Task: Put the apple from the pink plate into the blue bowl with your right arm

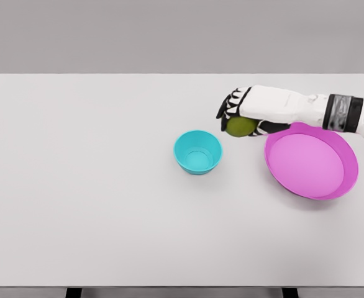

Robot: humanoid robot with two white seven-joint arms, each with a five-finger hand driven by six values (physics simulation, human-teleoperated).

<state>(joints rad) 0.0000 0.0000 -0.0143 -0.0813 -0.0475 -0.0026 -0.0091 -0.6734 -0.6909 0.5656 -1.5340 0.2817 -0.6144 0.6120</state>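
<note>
Head view, looking down on a wide, flat white table [107, 217] that fills most of the frame, with a plain grey wall beyond its far edge. Right of the middle sits a small round turquoise-blue bowl [197, 152], upright, with nothing visible inside it. To its right, well apart from it, rests a large, shallow, round pink plate [340, 155] with a raised rim; its bare surface shows no object on it. A white robot arm [306, 108] with a dark, grey-banded wrist section comes in from the right edge and reaches leftward over the far rim of the plate. At its end, the right hand [241, 115], white with black finger joints, has its fingers [230, 102] curled down around a round green apple [240, 126]. The apple is clamped under the palm, showing beneath the hand. Hand and apple are between the bowl and the plate, just past the plate's far left rim and to the right of and slightly farther away than the bowl, not over it. Whether the apple touches the table cannot be told. The left arm does not appear. Two dark table legs [73, 292] show at the near edge.
</note>
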